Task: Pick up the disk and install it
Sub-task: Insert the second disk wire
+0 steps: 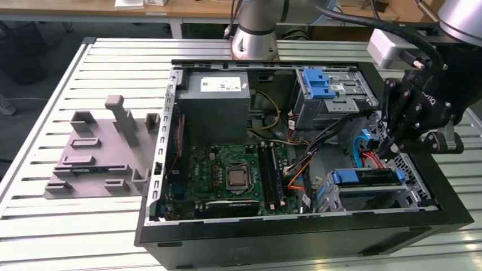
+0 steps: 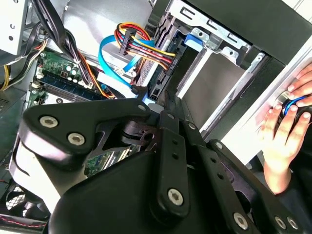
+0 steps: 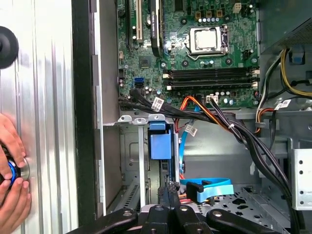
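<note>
Gripper (image 3: 167,189) black, angular, fingers pressed together, empty, above blue-railed disk (image 3: 160,146) in perforated metal bay.

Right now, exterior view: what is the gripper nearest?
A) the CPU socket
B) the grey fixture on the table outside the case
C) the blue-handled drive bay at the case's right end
C: the gripper hangs just above the blue-handled drive bay, inside the open case.

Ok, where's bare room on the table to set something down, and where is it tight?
On the exterior view's left, bare table slats surround the grey fixture, up to the computer case. Inside the case, cables crowd the drive bays around the gripper. A person's hand rests on the slats beside the case.
</note>
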Controlling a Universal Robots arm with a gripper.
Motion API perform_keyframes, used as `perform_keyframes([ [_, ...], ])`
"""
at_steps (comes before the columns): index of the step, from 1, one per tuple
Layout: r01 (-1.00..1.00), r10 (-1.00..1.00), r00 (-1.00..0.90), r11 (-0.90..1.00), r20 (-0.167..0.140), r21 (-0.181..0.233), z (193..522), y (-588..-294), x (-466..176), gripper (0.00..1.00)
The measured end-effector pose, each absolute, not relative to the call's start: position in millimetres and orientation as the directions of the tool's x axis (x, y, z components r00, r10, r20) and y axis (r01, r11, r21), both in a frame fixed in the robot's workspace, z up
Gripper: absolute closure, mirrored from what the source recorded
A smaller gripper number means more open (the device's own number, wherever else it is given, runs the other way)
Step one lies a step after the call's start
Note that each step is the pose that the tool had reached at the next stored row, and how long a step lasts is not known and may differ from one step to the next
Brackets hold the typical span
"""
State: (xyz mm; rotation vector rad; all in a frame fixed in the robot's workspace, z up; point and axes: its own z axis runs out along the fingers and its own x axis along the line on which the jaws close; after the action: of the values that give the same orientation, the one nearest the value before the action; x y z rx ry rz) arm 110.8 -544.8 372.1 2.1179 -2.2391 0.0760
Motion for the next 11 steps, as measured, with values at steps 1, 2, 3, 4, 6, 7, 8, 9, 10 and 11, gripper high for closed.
perform_keyframes([
  [1,-0.998,-0.996,-0.055,0.056,0.076,0.004,372.3,-544.7,110.8,0.89],
  [2,-0.998,-0.996,-0.055,0.056,0.076,0.004,372.6,-544.5,110.7,0.89],
  [3,-0.998,-0.996,-0.055,0.056,0.077,0.004,372.9,-544.3,110.7,0.89],
  [4,-0.998,-0.996,-0.055,0.056,0.077,0.004,373.0,-544.1,110.7,0.89],
  [6,-0.998,-0.996,-0.055,0.056,0.077,0.004,373.5,-543.4,110.7,0.89],
  [7,-0.998,-0.996,-0.055,0.056,0.076,0.004,373.5,-543.1,110.7,0.89],
  [8,-0.998,-0.996,-0.055,0.056,0.076,0.004,373.6,-542.6,110.7,0.89],
  [9,-0.998,-0.996,-0.055,0.056,0.076,0.004,373.6,-542.1,110.7,0.89],
  [10,-0.998,-0.996,-0.055,0.056,0.076,0.004,373.6,-541.4,110.7,0.89],
  [11,-0.998,-0.996,-0.055,0.056,0.076,0.004,373.6,-540.7,110.7,0.89],
])
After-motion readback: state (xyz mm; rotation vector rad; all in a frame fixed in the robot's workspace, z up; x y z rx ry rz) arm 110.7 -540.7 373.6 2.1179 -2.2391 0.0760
